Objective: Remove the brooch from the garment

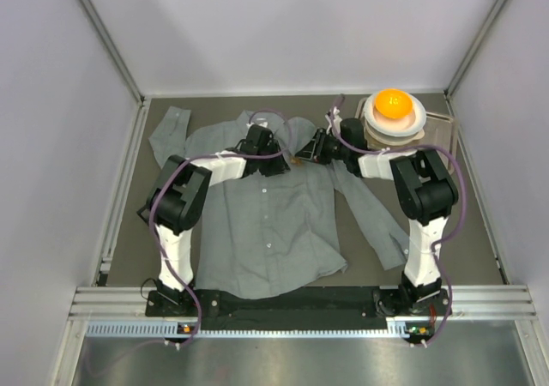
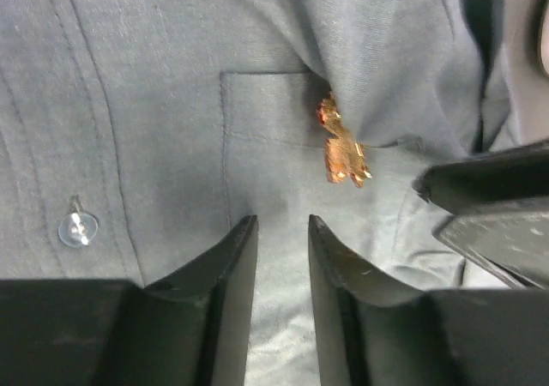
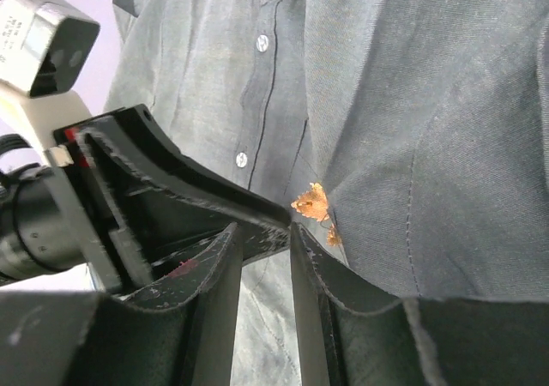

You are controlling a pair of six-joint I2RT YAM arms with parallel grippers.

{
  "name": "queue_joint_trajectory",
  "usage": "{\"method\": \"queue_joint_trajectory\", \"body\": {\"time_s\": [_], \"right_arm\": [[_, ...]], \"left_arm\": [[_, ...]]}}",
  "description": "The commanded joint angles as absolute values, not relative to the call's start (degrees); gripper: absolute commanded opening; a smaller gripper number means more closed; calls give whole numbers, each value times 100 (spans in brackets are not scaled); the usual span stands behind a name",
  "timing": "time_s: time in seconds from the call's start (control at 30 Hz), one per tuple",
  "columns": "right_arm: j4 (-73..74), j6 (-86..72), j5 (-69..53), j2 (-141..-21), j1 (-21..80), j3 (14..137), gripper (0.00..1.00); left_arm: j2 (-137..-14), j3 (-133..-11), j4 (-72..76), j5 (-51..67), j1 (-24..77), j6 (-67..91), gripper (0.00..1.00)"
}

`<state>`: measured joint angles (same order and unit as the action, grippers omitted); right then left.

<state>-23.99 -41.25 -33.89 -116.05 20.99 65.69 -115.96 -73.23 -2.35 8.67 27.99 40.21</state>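
At the top corner of the chest pocket [image 2: 266, 137] the brooch [image 2: 341, 150] is sitting pinned to the shirt [image 1: 257, 232], tucked against a fold [image 2: 377, 86] of cloth. Nothing of the task is looking done yet. Judging from this, what is left is gripping the ornament, working it free and lifting it away.

Both arms are leaning in over the shirt's upper chest, their grippers facing each other across the pocket. The left gripper [image 2: 281, 232] is hovering just short of the brooch, which is lying at about one o'clock from its fingertips. Its fingers are standing slightly apart, with only bare cloth showing in the gap.

The right gripper [image 3: 262, 236] is showing at three o'clock in the left wrist view, low over the cloth. Its fingers are also standing a little apart, holding nothing that I can make out. In its own view the brooch is lying just beside the tip of one finger, at about one o'clock — whether that finger is touching it is not clear.
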Motion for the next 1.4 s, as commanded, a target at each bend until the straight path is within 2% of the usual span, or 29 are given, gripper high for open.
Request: {"method": "queue_joint_trajectory", "body": {"time_s": [0.0, 0.13, 0.27, 0.4, 0.53, 0.8, 1.03, 1.37], "right_arm": [[-2373, -3920, -3226, -11558, 2188, 6768, 30], [-2277, -3832, -3138, -11531, 2188, 6820, 30], [-2153, -3788, -3173, -11636, 2188, 6934, 30], [-2127, -3771, -3147, -11628, 2188, 6926, 28], [-1987, -3683, -3068, -11698, 2188, 7040, 20], [-758, -2875, -2312, -11856, 2390, 7716, 12], [-501, -2619, -2039, -11839, 2443, 7857, 10], [-326, -2435, -1855, -11812, 2496, 7928, 9]], "left_arm": [[-11066, -6980, 604, 1256, 2620, 4455, 42], [-11048, -6742, 1062, 1555, 2540, 4929, 60], [-11302, -6908, 1099, 1740, 2523, 5176, 63], [-11496, -7058, 1099, 1775, 2523, 5335, 59], [-11601, -7163, 1072, 1749, 2514, 5396, 55], [-11751, -7348, 976, 1766, 2505, 5467, 48], [-11768, -7392, 888, 1767, 2496, 5441, 39], [-11892, -7453, 817, 1740, 2479, 5502, 36]]}}
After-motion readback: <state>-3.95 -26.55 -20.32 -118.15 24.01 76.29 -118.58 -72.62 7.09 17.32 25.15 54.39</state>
